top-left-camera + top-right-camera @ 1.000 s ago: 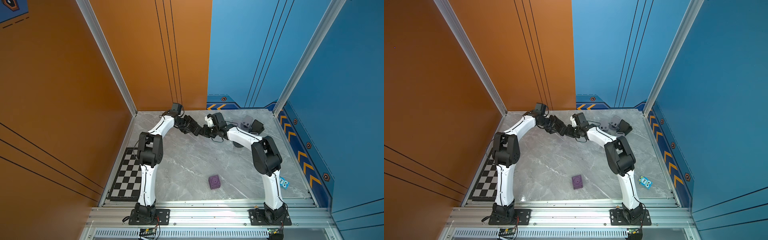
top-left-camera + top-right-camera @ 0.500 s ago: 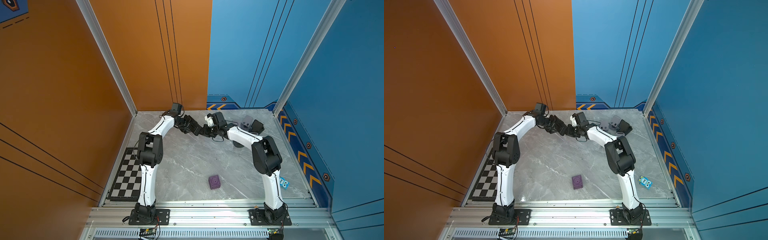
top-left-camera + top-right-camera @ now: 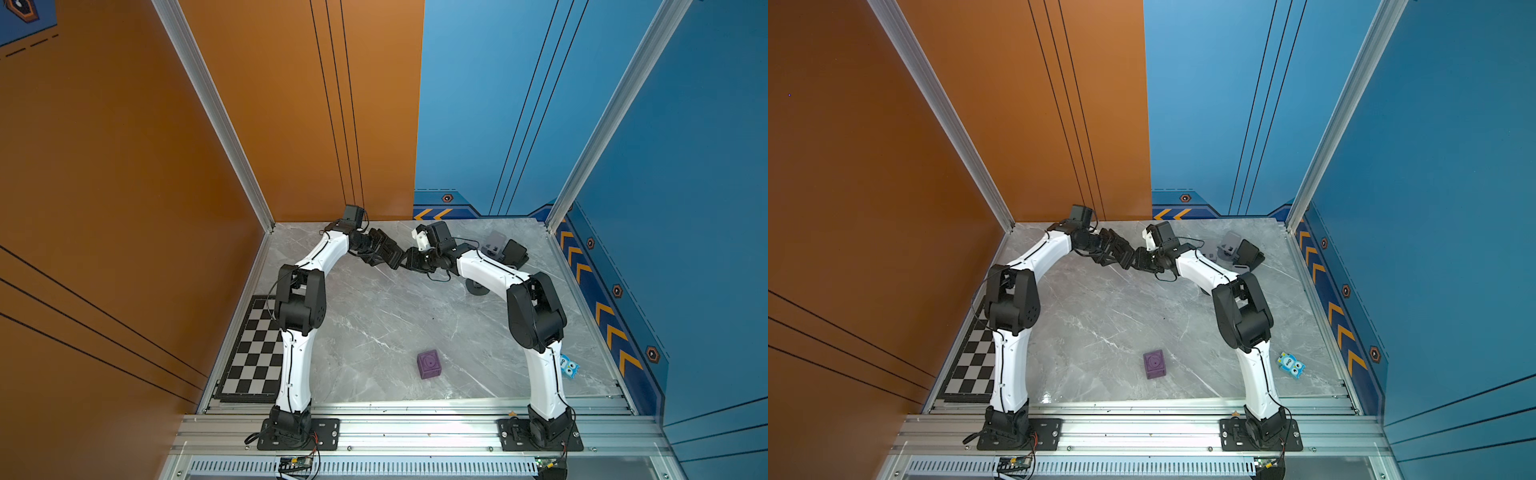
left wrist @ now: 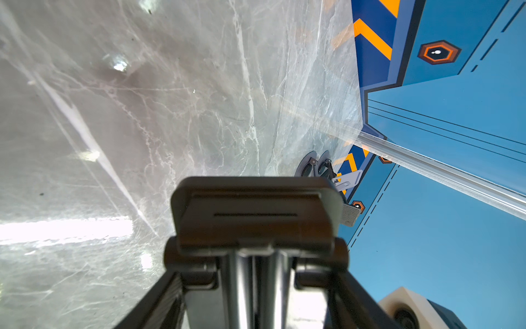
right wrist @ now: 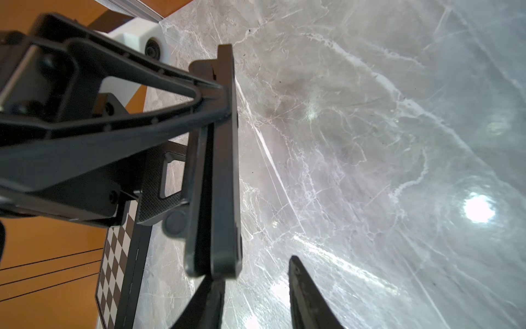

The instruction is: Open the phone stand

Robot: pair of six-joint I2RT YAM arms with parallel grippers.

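Holding the phone stand [image 4: 256,213] above the table [image 3: 374,324] near its far edge, the left fingers [image 4: 150,304] clamp it while the right fingers [image 5: 308,299] stand spread at its tip; it looks barely unfolded, so most opening seems left to do.

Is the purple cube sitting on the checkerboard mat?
No, the purple cube lies on the bare marble table, apart from the checkerboard mat.

Grey veined marble tabletop [image 3: 374,324] under left pincer [image 3: 392,258] and right pincer [image 3: 412,261]; glare streak [image 3: 415,405] close beside both in the wrist views. Orange wall [image 3: 291,104] behind left pincer, blue wall [image 3: 478,104] behind right pincer, orange chevrons [image 3: 432,215] low on it. Aluminium corner posts [image 3: 216,112] flank them.
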